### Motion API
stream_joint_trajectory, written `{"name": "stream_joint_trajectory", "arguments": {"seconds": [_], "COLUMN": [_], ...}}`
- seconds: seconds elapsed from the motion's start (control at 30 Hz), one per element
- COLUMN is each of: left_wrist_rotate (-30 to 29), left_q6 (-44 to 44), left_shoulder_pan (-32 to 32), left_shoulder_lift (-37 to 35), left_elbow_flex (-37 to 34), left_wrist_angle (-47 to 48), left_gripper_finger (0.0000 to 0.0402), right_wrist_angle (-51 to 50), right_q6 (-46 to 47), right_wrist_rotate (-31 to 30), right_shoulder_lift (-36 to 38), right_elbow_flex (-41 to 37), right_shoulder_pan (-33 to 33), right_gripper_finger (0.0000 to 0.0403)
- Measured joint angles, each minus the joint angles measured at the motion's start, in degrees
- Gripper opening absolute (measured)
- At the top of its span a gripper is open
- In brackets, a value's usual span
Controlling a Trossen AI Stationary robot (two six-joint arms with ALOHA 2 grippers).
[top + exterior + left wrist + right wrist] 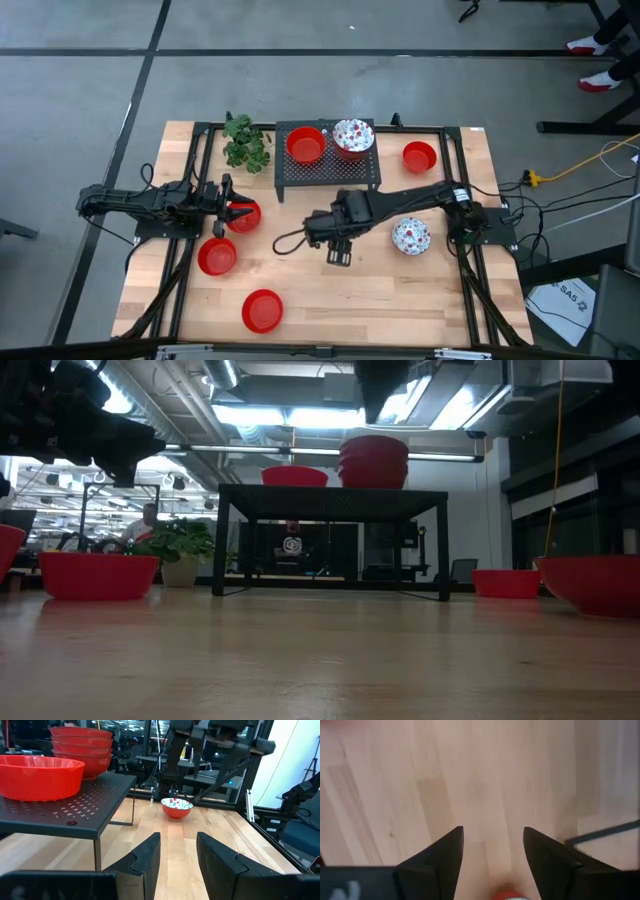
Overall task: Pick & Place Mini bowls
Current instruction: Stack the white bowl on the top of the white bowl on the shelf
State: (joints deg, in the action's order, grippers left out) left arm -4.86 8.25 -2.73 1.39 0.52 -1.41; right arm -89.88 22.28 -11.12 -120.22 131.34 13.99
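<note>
Mini bowls: I count five singles on the surface and the rest up on the black rack at the far side
Nearest red bowl (262,310): alone near the front edge of the surface (400,310), left of centre
Second red bowl (217,256): a little farther back and to the left, just beside the left arm's rail
Right end effector (338,256): hangs over bare wood at mid-surface, pointing down; in its wrist view the fingers (440,857) are spread apart with nothing between them, so I read it as released
Speckled bowl (411,236): white with red specks, upright on the surface to the right of the right end effector, close by the right arm
Left end effector (228,205): on the left side, reaching toward the centre; its wrist view shows a clear gap between the fingers (147,857), released and empty
Third red bowl (243,216): right at the tip of the left end effector; I cannot tell from above whether they touch
Far red bowl (420,156): on the surface just right of the rack
Black rack (328,172): a perforated shelf on legs at the far middle; one red bowl (306,145) sits on its left half
Bowl stack (352,137): on the rack's right half, top bowl speckled inside, red outsides showing in the low view
Plant (245,140): green, leafy, just left of the rack, apart from all the bowls
</note>
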Motion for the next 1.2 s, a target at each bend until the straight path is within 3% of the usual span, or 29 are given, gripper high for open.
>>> {"name": "stream_joint_trajectory", "arguments": {"seconds": [0.17, 0.33, 0.63, 0.87, 1.2], "left_wrist_rotate": [0.00, 0.00, 0.00, 0.00, 0.00], "left_q6": [0.00, 0.00, 0.00, 0.00, 0.00], "left_shoulder_pan": [0.01, 0.01, 0.00, 0.00, 0.00], "left_shoulder_lift": [0.00, 0.00, 0.00, 0.00, 0.00], "left_elbow_flex": [-0.01, 0.01, -0.01, 0.00, 0.00], "left_wrist_angle": [-0.02, -0.02, -0.04, -0.04, -0.04], "left_gripper_finger": [0.0123, 0.0123, 0.0123, 0.0123, 0.0123], "right_wrist_angle": [4.56, 13.38, 22.83, 22.70, 25.99], "right_q6": [1.81, 5.98, 28.90, 42.40, 45.22], "right_wrist_rotate": [1.97, 4.17, 5.71, 6.40, 9.69], "right_shoulder_lift": [3.73, 11.43, 28.62, 34.11, 33.76], "right_elbow_flex": [-10.24, -26.85, -54.12, -62.74, -66.17], "right_shoulder_pan": [1.24, 3.40, 6.88, 9.17, 10.26], "right_gripper_finger": [0.0197, 0.0195, 0.0194, 0.0194, 0.0194]}}
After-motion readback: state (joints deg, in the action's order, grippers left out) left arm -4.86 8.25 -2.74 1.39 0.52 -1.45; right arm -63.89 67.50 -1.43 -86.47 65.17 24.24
